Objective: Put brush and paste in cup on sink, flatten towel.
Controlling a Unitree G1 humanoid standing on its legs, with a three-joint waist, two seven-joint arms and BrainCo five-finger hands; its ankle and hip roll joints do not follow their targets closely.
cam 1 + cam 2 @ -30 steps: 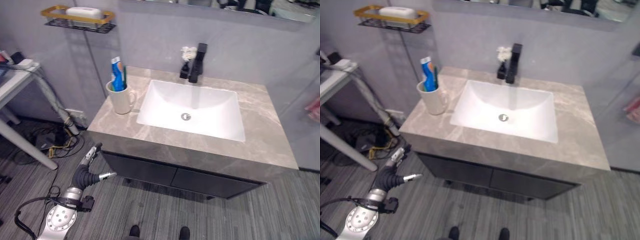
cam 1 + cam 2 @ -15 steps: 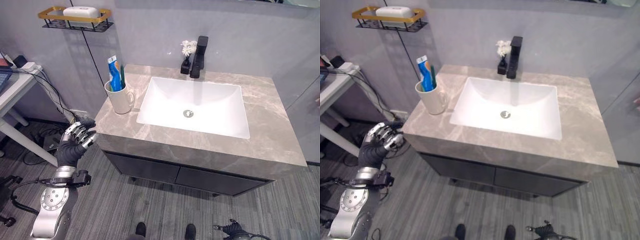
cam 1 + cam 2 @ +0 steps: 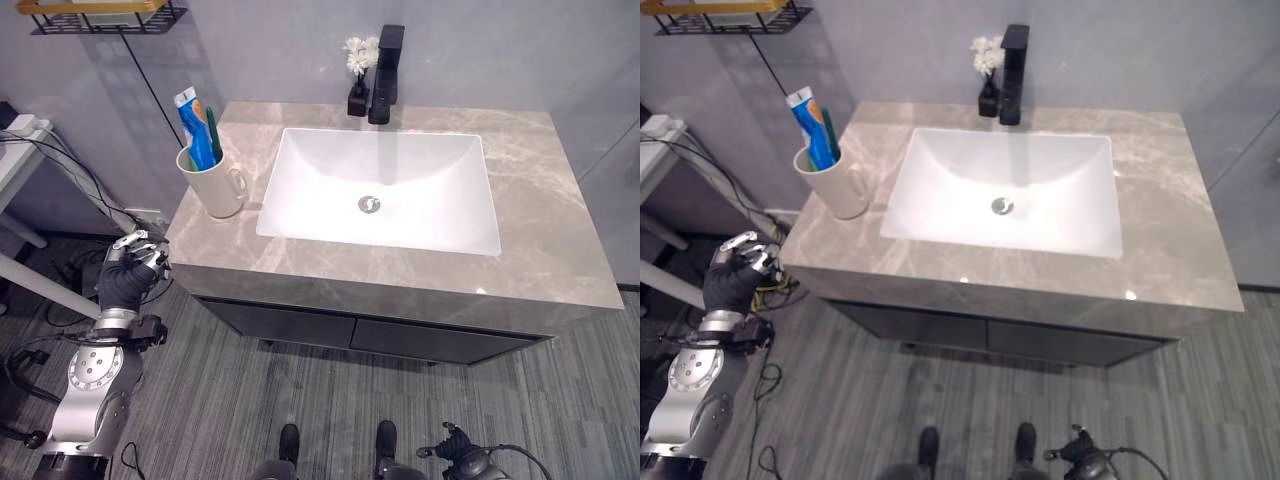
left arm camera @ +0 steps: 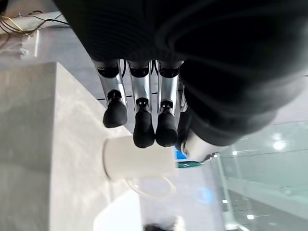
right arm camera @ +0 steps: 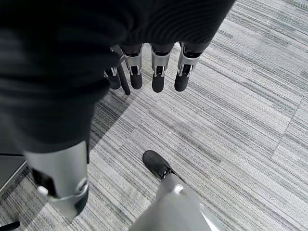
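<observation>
White cup (image 3: pixel 208 184) upright at far left of grey bench (image 3: pixel 540 230), just left of white sink (image 3: pixel 380 190), blue paste tube (image 3: pixel 192 116) and green brush (image 3: pixel 212 134) standing inside. Left hand (image 3: pixel 128 276) low off bench's near-left corner, fingers curled, holding nothing. Right hand (image 5: pixel 149 72) down over striped floor (image 5: pixel 226 106), fingers hanging relaxed, empty.

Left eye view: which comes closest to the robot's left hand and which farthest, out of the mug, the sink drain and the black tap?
From the left hand, off the counter's left edge:
1. The mug, on the counter's left end, holding the brush and paste.
2. The sink drain, in the middle of the basin.
3. The black tap, at the back by the wall.
</observation>
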